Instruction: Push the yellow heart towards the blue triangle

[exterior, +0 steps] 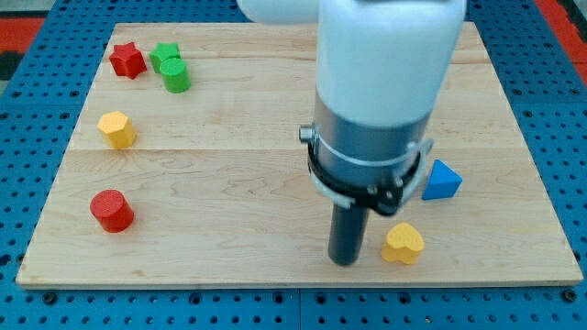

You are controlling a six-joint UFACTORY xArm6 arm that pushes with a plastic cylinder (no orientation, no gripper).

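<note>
The yellow heart [404, 243] lies near the board's bottom edge, right of centre. The blue triangle [443, 180] lies up and to the right of it, just right of the arm's body. My tip [345, 260] rests on the board just left of the yellow heart, a small gap between them. The arm's white and grey body fills the view's top centre.
A red star [127, 60], a green star [165, 53] and a green cylinder [176, 75] sit at the top left. A yellow hexagon [117, 128] and a red cylinder [112, 210] lie along the left side. The wooden board [229, 183] rests on a blue pegboard.
</note>
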